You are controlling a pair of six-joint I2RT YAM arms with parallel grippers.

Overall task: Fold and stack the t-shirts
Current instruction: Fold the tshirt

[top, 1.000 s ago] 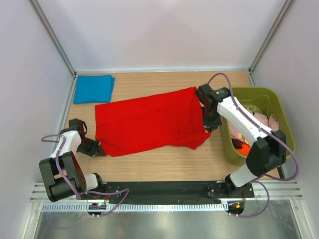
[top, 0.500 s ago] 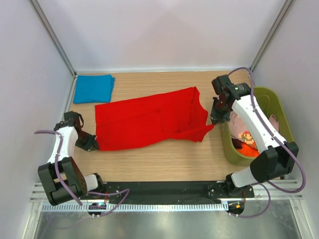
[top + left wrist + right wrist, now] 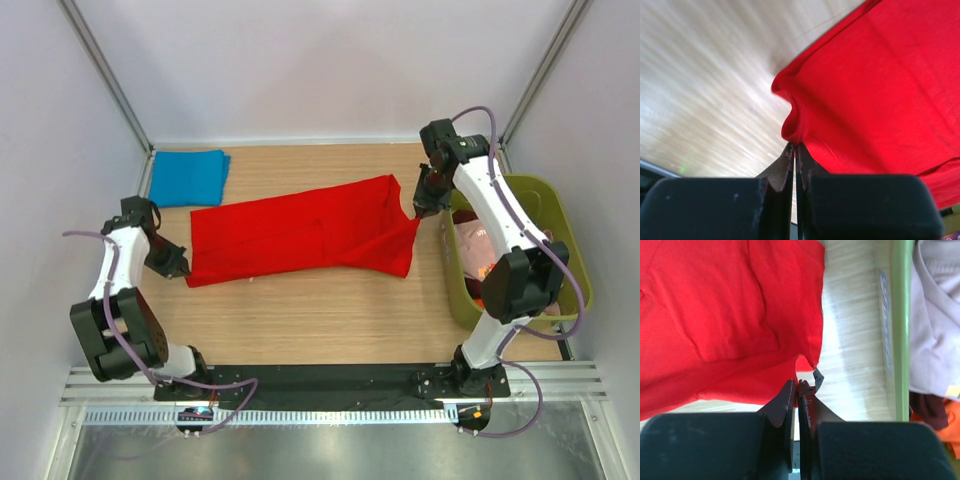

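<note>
My left fingers (image 3: 789, 162): pressed fully together, pinching a bunched corner of the bright red cloth t-shirt (image 3: 300, 235) at its left end.
My right fingers (image 3: 790, 397): nearly closed, nipping a small point of the same shirt's right edge, just beside the olive-green plastic bin (image 3: 535, 183).
Red shirt: stretched between my two grips, lying wrinkled across the middle of the wooden tabletop (image 3: 330, 310).
Folded blue cloth t-shirt (image 3: 187, 177): far left corner of the tabletop, apart from the red one.
Bin contents: a pale pink cloth t-shirt (image 3: 935, 325) and an orange cloth t-shirt (image 3: 950, 427).
</note>
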